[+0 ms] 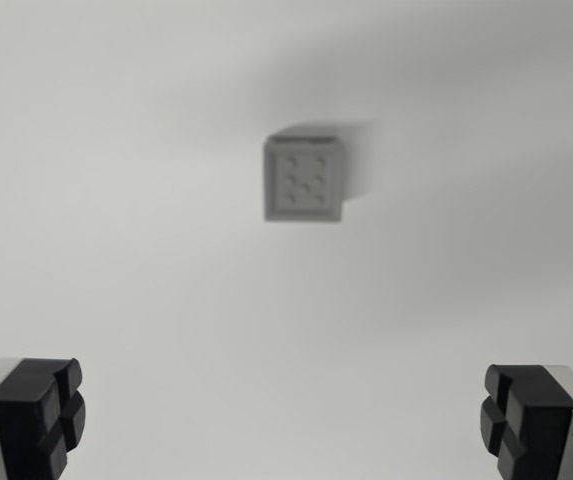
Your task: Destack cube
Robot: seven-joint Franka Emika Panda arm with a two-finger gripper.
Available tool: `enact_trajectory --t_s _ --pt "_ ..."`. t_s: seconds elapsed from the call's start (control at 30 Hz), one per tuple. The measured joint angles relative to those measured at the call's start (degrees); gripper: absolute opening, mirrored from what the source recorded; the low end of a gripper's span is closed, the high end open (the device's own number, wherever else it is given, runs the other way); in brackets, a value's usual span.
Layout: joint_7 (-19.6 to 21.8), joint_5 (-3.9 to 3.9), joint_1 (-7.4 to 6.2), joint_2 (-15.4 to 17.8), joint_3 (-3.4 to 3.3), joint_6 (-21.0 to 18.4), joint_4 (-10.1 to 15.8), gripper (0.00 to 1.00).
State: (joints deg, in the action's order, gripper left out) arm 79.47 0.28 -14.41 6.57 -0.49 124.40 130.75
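Cube-wise, nothing was in the gripper [286, 425]: its two black fingertips [38, 415] sat at the bottom corners of the wrist view with the jaws spread wide and only bare surface between them. Further out, the grey cube [304, 180] sat on the plain white bench [116, 270], well apart from the fingers, slightly toward the wrist view's right of centre. Its top face had a pattern of small round dimples, kinda blurry. Couldn't tell if it was one cube or a stack from straight above.

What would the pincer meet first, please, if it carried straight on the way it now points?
Probably the bare white surface. The open pincer holds nothing, and the grey cube sits higher in the wrist view, apparently off that line; depth is unclear.
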Motion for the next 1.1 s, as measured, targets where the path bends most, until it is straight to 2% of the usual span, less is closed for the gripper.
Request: enact_trajectory --t_s 0.33,1.1 --pt "0.0 0.00 0.00 0.7 0.00 -1.7 -0.9 1.00" --pt "0.0 0.00 0.00 0.7 0.00 -1.7 -0.9 1.00"
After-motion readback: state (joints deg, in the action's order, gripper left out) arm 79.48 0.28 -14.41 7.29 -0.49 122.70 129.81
